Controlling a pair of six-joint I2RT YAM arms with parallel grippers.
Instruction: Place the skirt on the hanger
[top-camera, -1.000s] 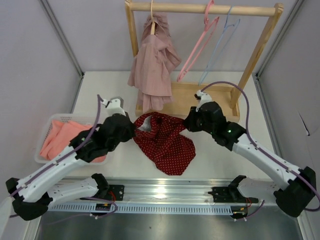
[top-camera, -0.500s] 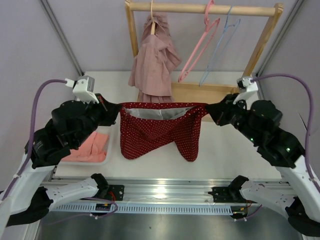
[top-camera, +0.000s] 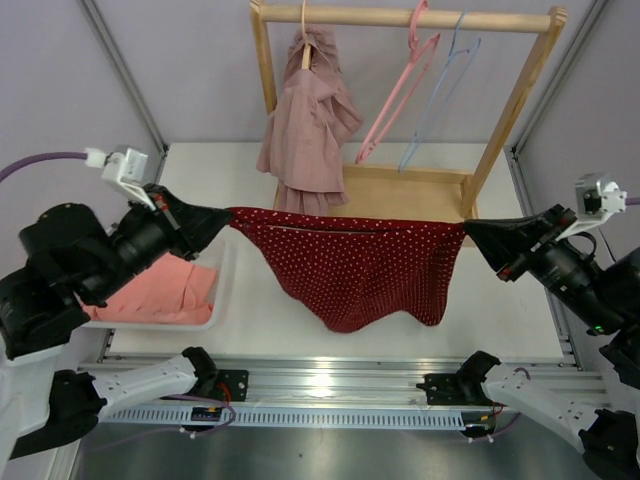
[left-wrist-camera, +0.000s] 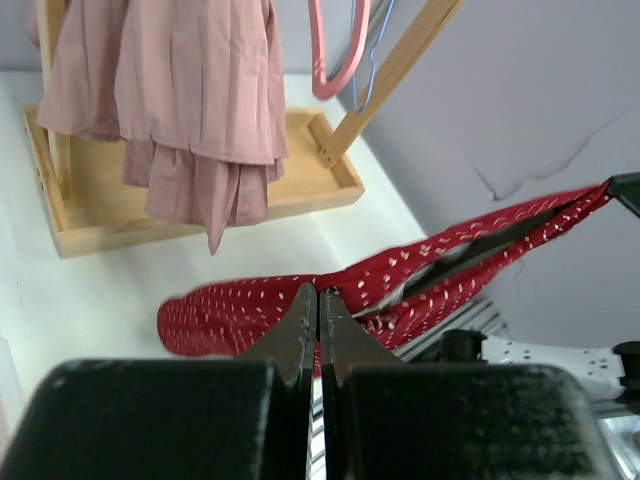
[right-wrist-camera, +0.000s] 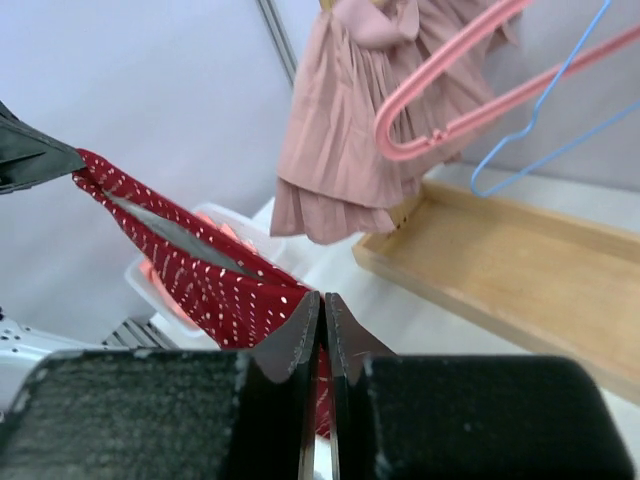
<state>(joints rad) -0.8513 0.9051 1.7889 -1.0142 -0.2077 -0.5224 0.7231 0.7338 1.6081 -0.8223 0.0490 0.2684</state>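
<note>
Gripper status, top view: the left gripper (top-camera: 228, 213) is clamping one end of the waistband of the skirt (top-camera: 360, 265), and the right gripper (top-camera: 468, 230) is clamping the other end, both with jaws pressed together on fabric. The skirt is hanging stretched between them, above the table (top-camera: 270, 325) and in front of the wooden rack (top-camera: 400, 17). Its lower edge is sagging in the middle. On the rack rail, a pink garment (top-camera: 305, 130) is hanging at the left, with a pink hanger (top-camera: 395, 95) and a blue hanger (top-camera: 440, 85) hanging bare at the right. A white basket (top-camera: 215, 295) holding peach cloth (top-camera: 165, 295) is sitting beneath the left arm. Left wrist view: the jaws are meeting in a thin line on red fabric, and the skirt is running off to the right gripper's black tip at the right edge. Right wrist view: the jaws are likewise pinching the waistband, and the skirt is stretching away to the left gripper's tip at the left edge.
</note>
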